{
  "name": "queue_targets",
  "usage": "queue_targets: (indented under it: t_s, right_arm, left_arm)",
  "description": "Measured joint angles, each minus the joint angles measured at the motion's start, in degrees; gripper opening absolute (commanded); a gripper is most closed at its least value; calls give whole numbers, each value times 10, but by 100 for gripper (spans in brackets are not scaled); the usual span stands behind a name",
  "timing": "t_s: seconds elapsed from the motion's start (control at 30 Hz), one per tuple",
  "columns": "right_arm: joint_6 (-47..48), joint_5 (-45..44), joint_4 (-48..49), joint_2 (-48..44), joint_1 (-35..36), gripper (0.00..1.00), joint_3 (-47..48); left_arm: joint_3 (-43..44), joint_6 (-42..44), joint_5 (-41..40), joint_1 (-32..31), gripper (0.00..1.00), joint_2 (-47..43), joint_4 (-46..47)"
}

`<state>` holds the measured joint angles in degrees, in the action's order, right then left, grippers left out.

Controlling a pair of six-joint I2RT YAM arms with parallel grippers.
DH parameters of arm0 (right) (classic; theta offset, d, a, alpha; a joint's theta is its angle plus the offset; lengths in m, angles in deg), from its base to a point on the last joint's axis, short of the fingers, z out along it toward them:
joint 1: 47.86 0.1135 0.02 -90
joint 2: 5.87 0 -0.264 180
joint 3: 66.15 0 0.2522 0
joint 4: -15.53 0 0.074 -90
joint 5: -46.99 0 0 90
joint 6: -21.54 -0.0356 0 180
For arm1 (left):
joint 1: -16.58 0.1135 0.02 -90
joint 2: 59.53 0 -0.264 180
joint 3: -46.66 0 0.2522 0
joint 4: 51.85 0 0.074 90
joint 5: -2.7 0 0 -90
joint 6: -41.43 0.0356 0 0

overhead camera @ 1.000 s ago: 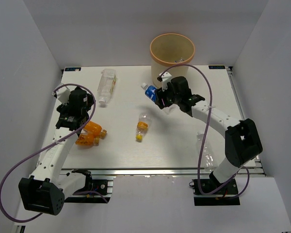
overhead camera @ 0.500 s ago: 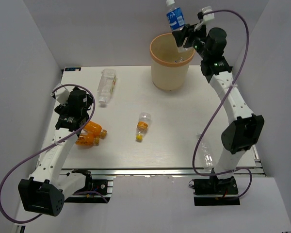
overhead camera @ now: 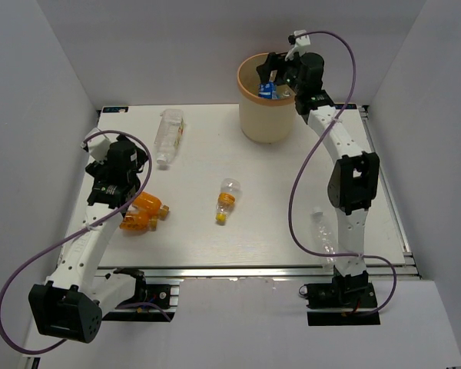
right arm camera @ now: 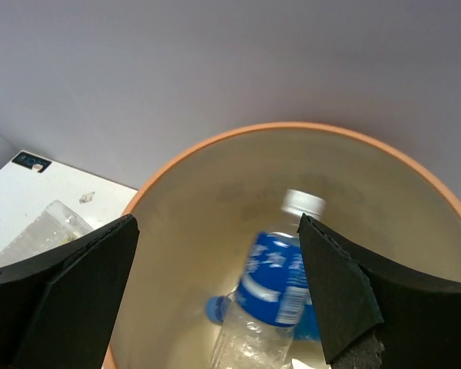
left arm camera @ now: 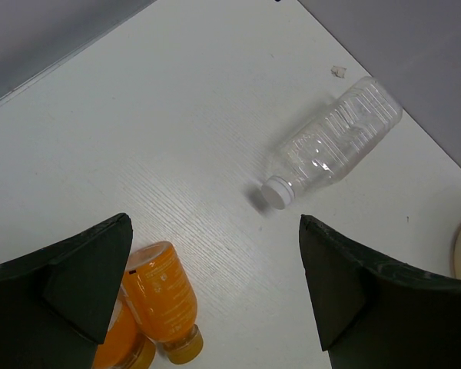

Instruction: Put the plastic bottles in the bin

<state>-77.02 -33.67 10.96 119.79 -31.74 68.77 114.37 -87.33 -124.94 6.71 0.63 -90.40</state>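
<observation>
**mk_bots:** Could anyone read the label? The small clear plastic bottle with the blue label lay inside the round beige plastic bin with the peach rim, white cap toward the far wall. It was too blurred for me to make out any writing.

**yam_fan:** Nope, same here. The right gripper hung just above the bin's mouth, jaws wide apart, gripping nothing. The left gripper was spread apart too, well left of the bin, over the white wood-grain table boxed in by plain grey walls.

**mk_bots:** What else was lying around?

**yam_fan:** A ribbed clear bottle with a white cap lay left of the bin. Two orange bottles lay side by side further left and nearer the arms. A clear bottle with a yellow cap was in front of the bin. One plain clear bottle lay just beside the right arm, well in front of the bin.
</observation>
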Motion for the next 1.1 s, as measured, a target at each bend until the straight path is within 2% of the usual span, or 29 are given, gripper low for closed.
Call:
queue_targets:
  t_s: [0.17, 0.3, 0.37, 0.5, 0.63, 0.83, 1.1]
  right_arm:
    - [6, -1, -2, -28, 0, 89, 0]
    - [16, 1, -30, -123, 0, 89, -63]
    - [24, -1, -57, -196, 0, 89, -126]
    - [26, -37, -122, -389, 1, 89, -322]
    - [-13, -100, -210, -511, 0, 89, -482]
    - [-95, -172, -371, -521, -5, 89, -632]
    - [-162, -232, -490, -515, -11, 89, -724]
  left_arm:
    - [0, 16, 31, 0, 98, 0, 14]
    - [-3, 39, 107, 0, 98, 0, 45]
    - [-3, 53, 170, 0, 98, 5, 61]
    - [-3, 74, 286, -3, 98, 35, 96]
    - [-3, 83, 351, -8, 98, 72, 117]
    - [-2, 93, 405, -9, 98, 111, 146]
    - [-2, 109, 410, -9, 98, 131, 145]
